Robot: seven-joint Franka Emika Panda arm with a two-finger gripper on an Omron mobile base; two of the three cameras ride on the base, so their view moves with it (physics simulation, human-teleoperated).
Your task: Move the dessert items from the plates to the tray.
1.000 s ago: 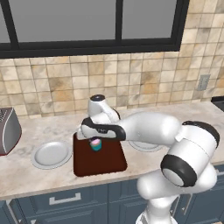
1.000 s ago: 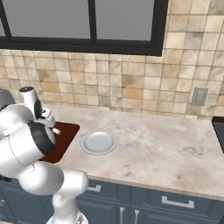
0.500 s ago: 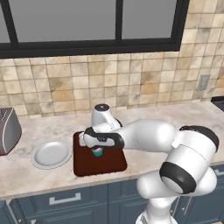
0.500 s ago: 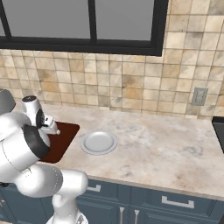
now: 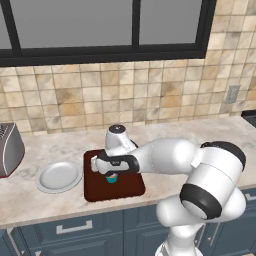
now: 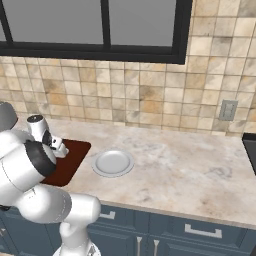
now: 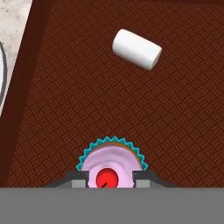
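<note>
In the hand view the fingers (image 7: 109, 178) close on the pink-frosted cupcake (image 7: 111, 162) from both sides, low over the dark brown tray (image 7: 78, 100), and the small white block (image 7: 136, 48) lies on the tray well apart from it. The left base view shows the cupcake (image 5: 112, 178) just above the tray (image 5: 130, 187), beside a bare grey plate (image 5: 59, 176) on the desk (image 5: 30, 200). The right base view shows the other plate (image 6: 113, 163) beyond the tray (image 6: 70, 160).
</note>
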